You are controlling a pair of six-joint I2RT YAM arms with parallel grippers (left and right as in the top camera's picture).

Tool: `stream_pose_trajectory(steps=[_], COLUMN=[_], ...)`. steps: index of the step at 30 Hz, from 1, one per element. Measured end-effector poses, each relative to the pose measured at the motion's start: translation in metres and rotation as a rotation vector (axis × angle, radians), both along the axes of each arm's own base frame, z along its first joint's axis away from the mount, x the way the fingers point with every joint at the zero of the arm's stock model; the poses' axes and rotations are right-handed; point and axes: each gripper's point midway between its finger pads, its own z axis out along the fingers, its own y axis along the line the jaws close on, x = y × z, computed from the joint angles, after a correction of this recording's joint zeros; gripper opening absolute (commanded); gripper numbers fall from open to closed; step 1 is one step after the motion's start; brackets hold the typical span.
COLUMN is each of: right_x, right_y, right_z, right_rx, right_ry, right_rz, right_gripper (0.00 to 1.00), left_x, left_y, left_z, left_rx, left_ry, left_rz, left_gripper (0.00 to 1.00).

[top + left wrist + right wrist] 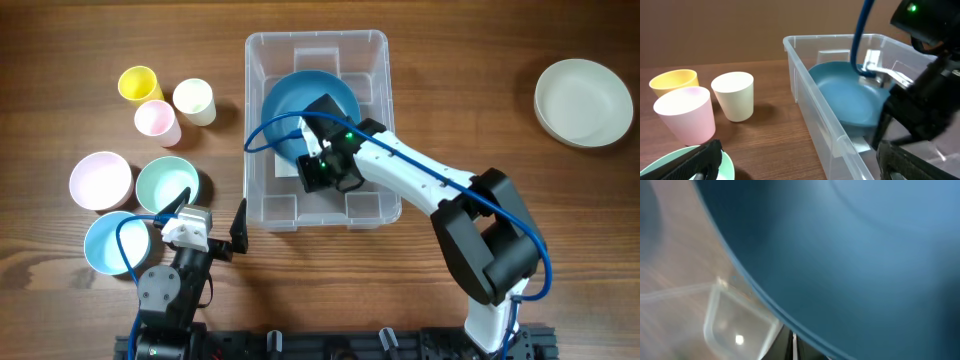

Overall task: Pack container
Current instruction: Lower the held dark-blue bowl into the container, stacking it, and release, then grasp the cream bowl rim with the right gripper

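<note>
Left gripper (212, 218) low by table edge, fingers spread wide, holding nothing. Container (316, 38) ahead, mid-table, blue bowl (295, 95) inside. Right gripper (322, 125) down in container at bowl, grip impossible to tell. Cream cup (733, 95) far left.

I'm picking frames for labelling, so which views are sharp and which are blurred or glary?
Overhead: sharp and evenly lit, with the clear plastic rectangular container fully readable. Left wrist: the cream plastic cup is crisp, while the dark foreground edges are soft. Right wrist: badly out of focus and filled by the large blue plastic bowl, with one small glare spot on the container corner.
</note>
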Motion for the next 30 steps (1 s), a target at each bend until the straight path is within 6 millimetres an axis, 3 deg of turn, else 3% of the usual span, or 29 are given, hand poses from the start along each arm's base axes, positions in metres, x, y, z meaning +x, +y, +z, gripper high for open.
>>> stream_pose_trajectory(steps=[2,8,10,12,15,17,18,21,22,24,26,30], right_x=[0.016,0.034,0.035,0.032,0.027,0.033,0.04,0.057,0.062,0.063,0.066,0.077], right_y=[0.0,-0.007,-0.01,-0.015,-0.054,-0.113,-0.154,-0.272,-0.323,-0.392,-0.439,-0.498], right_z=[0.003,0.021,0.053,0.098,0.183,0.229,0.244,0.249,0.242,0.223,0.197,0.127], right_rx=[-0.01,-0.06,-0.054,-0.027,0.016,0.012,-0.006,-0.077,-0.104,-0.117,-0.098,-0.037], right_ry=[-0.074,-0.146,-0.173,-0.224,-0.346,-0.416,-0.442,-0.433,-0.412,-0.35,-0.281,-0.138], right_rz=[-0.022,-0.06,-0.069,-0.077,-0.175,-0.337,-0.447,-0.767,-0.897,-1.065,-1.173,-1.287], right_gripper=[0.13,0.15,0.2,0.31,0.5,0.57,0.64,0.7,0.72,0.79,0.78,0.77], left_x=[0.0,0.0,0.0,0.0,0.0,0.0,0.0,0.0,0.0,0.0,0.0,0.0], left_y=[0.0,0.0,0.0,0.0,0.0,0.0,0.0,0.0,0.0,0.0,0.0,0.0], left_z=[0.0,0.0,0.0,0.0,0.0,0.0,0.0,0.0,0.0,0.0,0.0,0.0], left_rx=[0.0,0.0,0.0,0.0,0.0,0.0,0.0,0.0,0.0,0.0,0.0,0.0], left_ry=[0.0,0.0,0.0,0.0,0.0,0.0,0.0,0.0,0.0,0.0,0.0,0.0], left_rz=[0.0,0.0,0.0,0.0,0.0,0.0,0.0,0.0,0.0,0.0,0.0,0.0], left_gripper=[1.0,1.0,1.0,1.0,1.0,1.0,1.0,1.0,1.0,1.0,1.0,1.0])
